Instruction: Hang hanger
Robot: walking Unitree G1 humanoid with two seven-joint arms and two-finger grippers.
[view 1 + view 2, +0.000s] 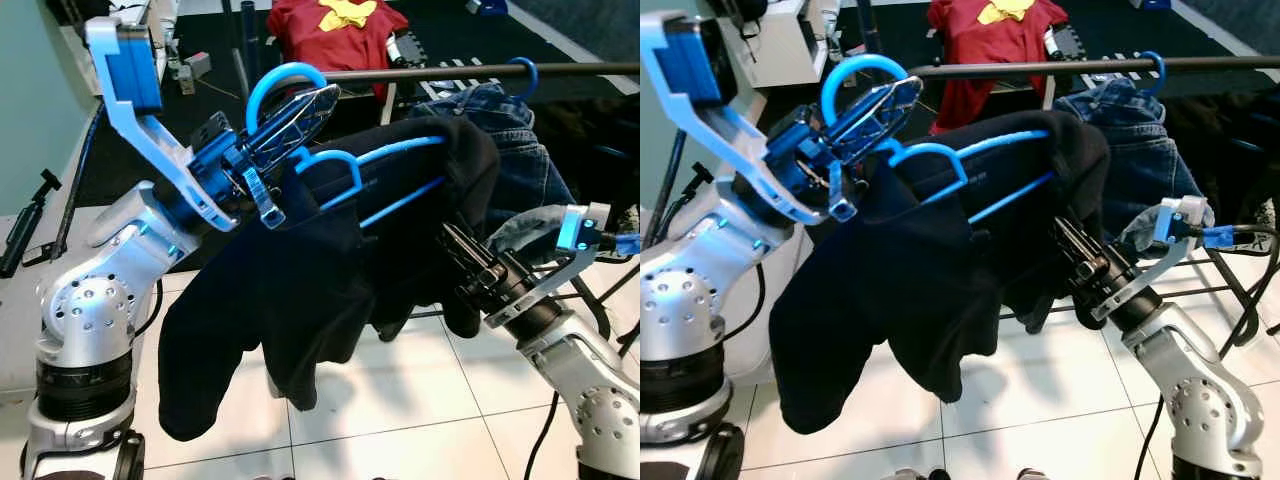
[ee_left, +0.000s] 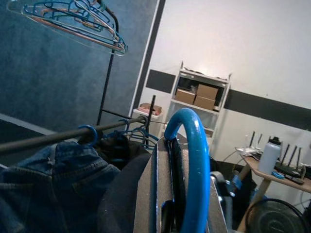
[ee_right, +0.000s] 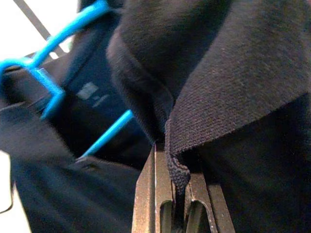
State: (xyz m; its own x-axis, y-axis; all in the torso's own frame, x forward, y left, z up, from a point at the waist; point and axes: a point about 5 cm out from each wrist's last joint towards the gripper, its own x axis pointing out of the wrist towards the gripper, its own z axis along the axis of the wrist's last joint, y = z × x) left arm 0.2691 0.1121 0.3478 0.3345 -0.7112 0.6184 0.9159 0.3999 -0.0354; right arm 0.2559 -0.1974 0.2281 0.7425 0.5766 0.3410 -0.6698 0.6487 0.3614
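**Blue plastic hanger with black garment, carried toward the rail**

Blue plastic hanger (image 1: 330, 170): its hook sits between the fingers of the left claw (image 1: 300, 110), which is closed on it and lifted, probably so the hook can clear the rail.

Black garment (image 1: 320, 290): draped over the hanger, hanging low beneath and beside the left claw. The right claw (image 3: 177, 191) is pinched shut on a fold of its edge, seemingly to steady the cloth and keep it on the hanger.

Dark rail (image 1: 480, 71): just beyond the left claw's tips, the hook not yet over it.

Jeans (image 1: 520, 150): already hung on the rail, past the right claw.

Red shirt (image 1: 335, 35): further off, behind the rail.

Judgement: carrying is nearly done; hooking remains.
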